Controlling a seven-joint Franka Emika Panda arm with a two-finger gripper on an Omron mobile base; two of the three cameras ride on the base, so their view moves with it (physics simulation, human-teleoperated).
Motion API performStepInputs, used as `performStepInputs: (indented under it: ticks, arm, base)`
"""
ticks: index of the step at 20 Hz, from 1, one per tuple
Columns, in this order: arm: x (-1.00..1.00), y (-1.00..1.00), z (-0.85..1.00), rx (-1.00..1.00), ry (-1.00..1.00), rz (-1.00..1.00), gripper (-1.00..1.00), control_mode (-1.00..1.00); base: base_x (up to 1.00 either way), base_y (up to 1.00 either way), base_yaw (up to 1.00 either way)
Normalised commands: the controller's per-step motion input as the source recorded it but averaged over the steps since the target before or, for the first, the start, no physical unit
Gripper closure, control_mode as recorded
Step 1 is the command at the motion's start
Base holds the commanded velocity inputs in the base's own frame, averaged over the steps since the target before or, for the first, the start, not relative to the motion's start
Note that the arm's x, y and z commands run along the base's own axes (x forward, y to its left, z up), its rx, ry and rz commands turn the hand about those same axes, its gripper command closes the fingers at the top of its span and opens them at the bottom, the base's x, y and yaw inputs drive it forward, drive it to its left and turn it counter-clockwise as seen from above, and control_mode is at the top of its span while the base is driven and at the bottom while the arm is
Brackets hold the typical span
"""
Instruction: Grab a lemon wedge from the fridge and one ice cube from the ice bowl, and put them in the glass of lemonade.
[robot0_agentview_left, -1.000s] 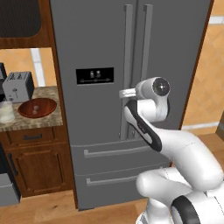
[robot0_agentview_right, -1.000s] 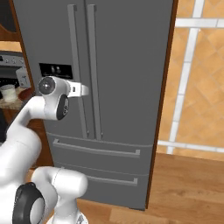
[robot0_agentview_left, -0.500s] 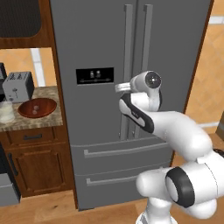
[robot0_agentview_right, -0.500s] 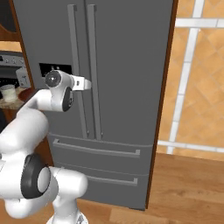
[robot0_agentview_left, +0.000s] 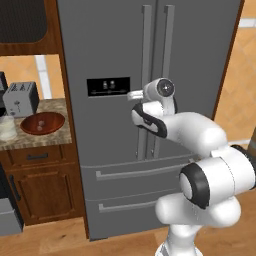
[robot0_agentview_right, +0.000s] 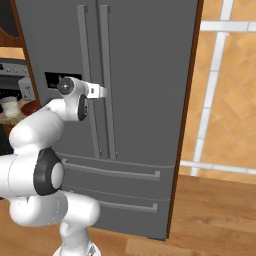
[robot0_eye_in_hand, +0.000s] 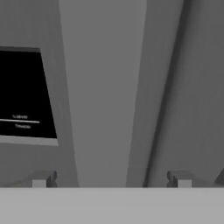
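The fridge (robot0_agentview_left: 200, 60) is a tall grey steel unit with both doors shut, so the lemon wedge is hidden. My gripper (robot0_agentview_left: 134, 94) is open and held level at the left door's long handle (robot0_agentview_left: 146, 50), just right of the black dispenser panel (robot0_agentview_left: 108, 86). In the hand view the handle (robot0_eye_in_hand: 103, 87) runs up between my spread fingertips (robot0_eye_in_hand: 43, 180), with nothing gripped. The reddish-brown ice bowl (robot0_agentview_left: 42, 123) and the glass of lemonade (robot0_agentview_left: 7, 127) stand on the counter to the left. From the right side I see the gripper (robot0_agentview_right: 101, 91) against the fridge (robot0_agentview_right: 145, 75).
A toaster (robot0_agentview_left: 20, 98) stands behind the bowl on the stone counter (robot0_agentview_left: 35, 140), above wooden cabinets (robot0_agentview_left: 42, 190). Two fridge drawers (robot0_agentview_left: 130, 172) lie below the doors. Wooden floor (robot0_agentview_right: 215, 210) spreads out to the right of the fridge.
The arm has reached forward, carrying the hand toward the left door handle. The jaws stay open.
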Motion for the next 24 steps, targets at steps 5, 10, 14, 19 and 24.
performStepInputs:
  ticks: [5, 10, 14, 19, 24]
  arm:
    - [0.63, 0.19, -0.07, 0.00, 0.00, -0.03, -1.00, -1.00]
    - [0.64, 0.02, -0.04, 0.00, 0.00, -0.03, -1.00, -1.00]
    - [0.59, 0.03, -0.05, 0.00, 0.01, -0.03, 1.00, -1.00]
    - [-0.15, 0.10, 0.10, 0.00, 0.06, -0.01, 1.00, -1.00]
    - [-0.61, 0.26, 0.34, 0.00, 0.10, -0.01, 1.00, -1.00]
  base:
    - [0.00, 0.00, 0.00]
    - [0.00, 0.00, 0.00]
    - [0.00, 0.00, 0.00]
    - [0.00, 0.00, 0.00]
    - [0.00, 0.00, 0.00]
